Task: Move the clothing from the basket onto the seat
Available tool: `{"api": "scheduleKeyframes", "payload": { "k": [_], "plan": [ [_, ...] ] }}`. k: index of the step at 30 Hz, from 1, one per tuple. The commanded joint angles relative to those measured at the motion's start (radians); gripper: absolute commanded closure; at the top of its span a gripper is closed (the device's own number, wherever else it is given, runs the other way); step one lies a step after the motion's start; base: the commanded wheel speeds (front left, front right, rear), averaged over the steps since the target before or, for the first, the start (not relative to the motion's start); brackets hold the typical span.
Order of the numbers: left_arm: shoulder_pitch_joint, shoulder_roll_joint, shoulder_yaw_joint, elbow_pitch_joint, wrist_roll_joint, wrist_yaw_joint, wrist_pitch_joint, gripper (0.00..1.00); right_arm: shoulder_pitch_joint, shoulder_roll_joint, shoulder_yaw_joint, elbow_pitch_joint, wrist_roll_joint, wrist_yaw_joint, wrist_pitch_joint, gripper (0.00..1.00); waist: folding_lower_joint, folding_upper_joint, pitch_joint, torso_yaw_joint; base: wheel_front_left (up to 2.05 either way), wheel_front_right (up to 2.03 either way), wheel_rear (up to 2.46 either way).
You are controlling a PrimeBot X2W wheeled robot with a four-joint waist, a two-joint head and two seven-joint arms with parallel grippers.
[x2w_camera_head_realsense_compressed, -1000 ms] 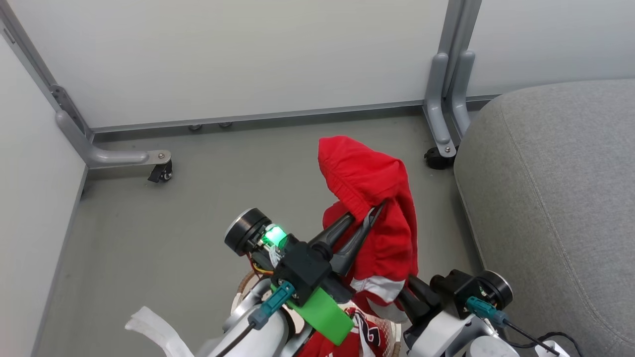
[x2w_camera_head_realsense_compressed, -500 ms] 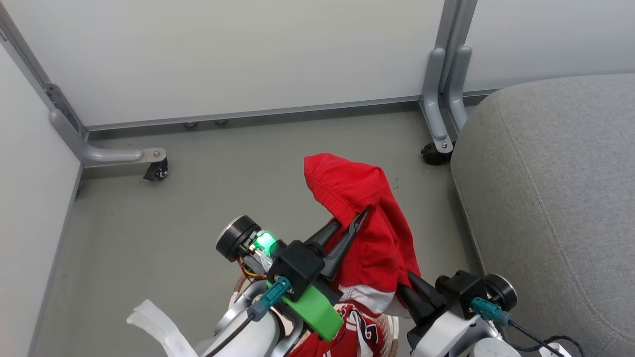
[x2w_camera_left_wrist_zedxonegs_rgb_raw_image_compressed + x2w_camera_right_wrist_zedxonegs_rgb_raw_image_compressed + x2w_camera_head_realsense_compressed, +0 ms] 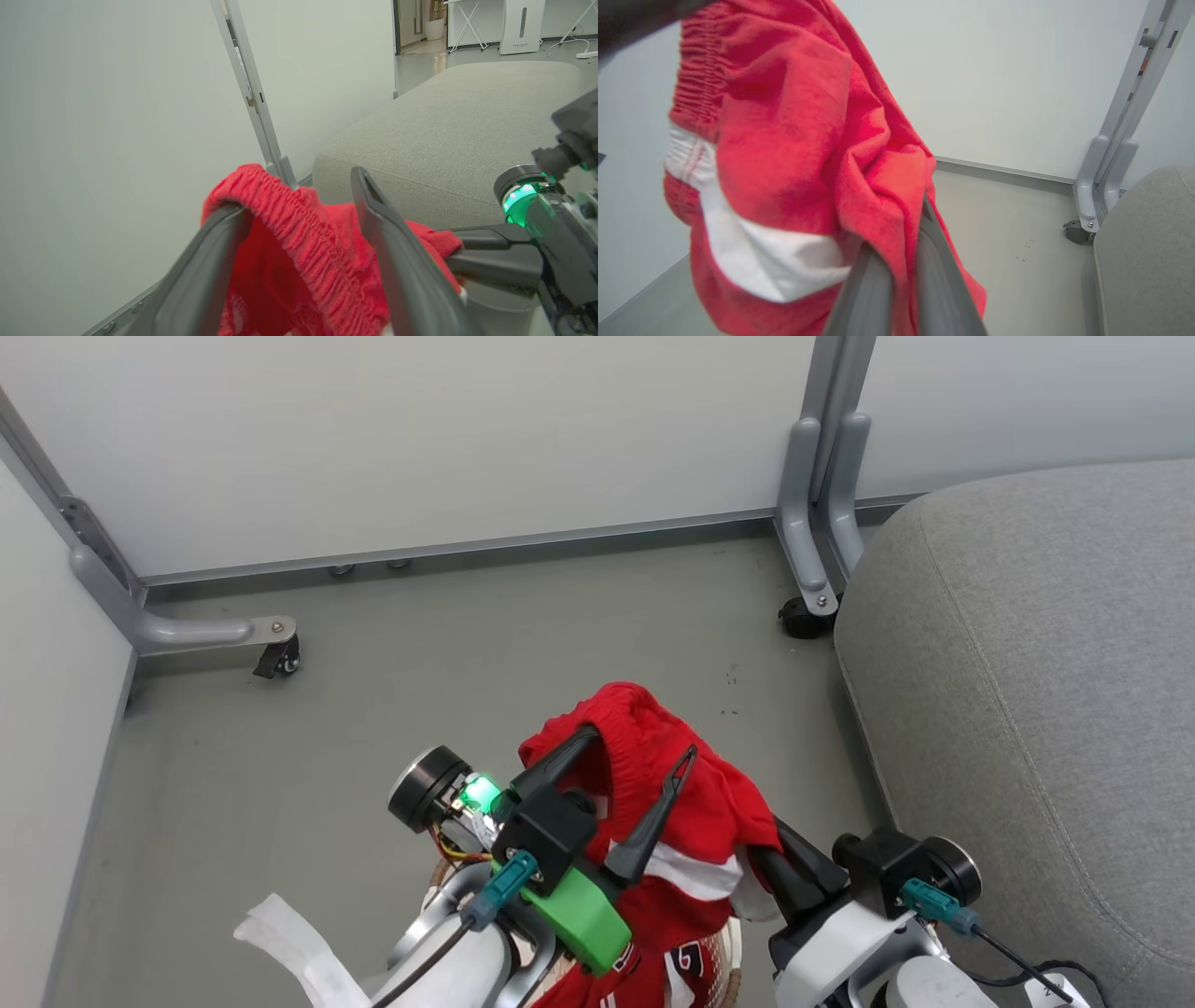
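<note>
Step in hand: we judge this the carry of the first piece, lifted out of the basket and not yet over the seat.
Left gripper (image 3: 642, 741): fingers spread wide and gripping nothing. In the left wrist view the ribbed waistband (image 3: 299, 224) drapes over one finger and sags between the two.
Right gripper (image 3: 770, 854): fingers pressed together, pinching a fold of the plain red garment. The right wrist view shows cloth bunched at the tips (image 3: 915, 233).
Plain red garment (image 3: 709, 803): it hangs between the two grippers, with its white hem band (image 3: 686, 877) just below the left gripper's fingers.
Jersey (image 3: 681, 963): it lies beneath both grippers in the basket (image 3: 731, 959), and we have not touched it.
Seat (image 3: 1027, 663): it is off to the right gripper's outer side, well apart from the hanging cloth.
Next move: we think the left finger should slip out of the waistband. The right arm should then swing outward until the garment hangs over the cushion, and only there spread its fingers.
Risk: the waistband may snag on the left finger and drag the fold out of our pinch.
</note>
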Motion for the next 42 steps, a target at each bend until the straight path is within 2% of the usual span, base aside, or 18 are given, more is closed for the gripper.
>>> {"api": "scheduleKeyframes", "payload": {
  "k": [1,10,25,33,42],
  "plan": [
    [-0.010,0.012,0.000,0.006,-0.002,0.005,0.010,0.00,0.004,0.000,-0.006,-0.005,-0.005,-0.001,-0.002,1.00,0.0000,0.0000,0.002,-0.004,0.00,0.00,0.00],
    [-0.009,0.024,0.002,0.002,-0.014,0.013,0.021,0.00,0.017,0.014,-0.101,-0.019,-0.030,-0.001,-0.002,1.00,0.0000,0.0000,0.009,-0.016,0.00,0.00,0.00],
    [0.001,0.053,0.007,-0.012,-0.022,0.033,0.026,0.00,0.048,0.029,-0.367,-0.096,-0.092,-0.001,-0.002,1.00,0.0000,0.0000,0.033,-0.070,0.00,0.00,0.00],
    [0.000,0.062,0.005,-0.013,-0.031,0.036,0.021,0.00,0.064,0.025,-0.371,-0.169,-0.104,-0.001,-0.002,1.00,0.0000,0.0000,0.056,-0.133,0.00,0.00,0.00],
    [-0.028,0.078,0.000,-0.023,-0.026,0.034,0.030,0.00,0.069,0.026,-0.377,-0.233,-0.113,-0.001,-0.002,1.00,0.0000,0.0000,0.111,-0.263,0.00,0.00,0.00]
  ]
}}
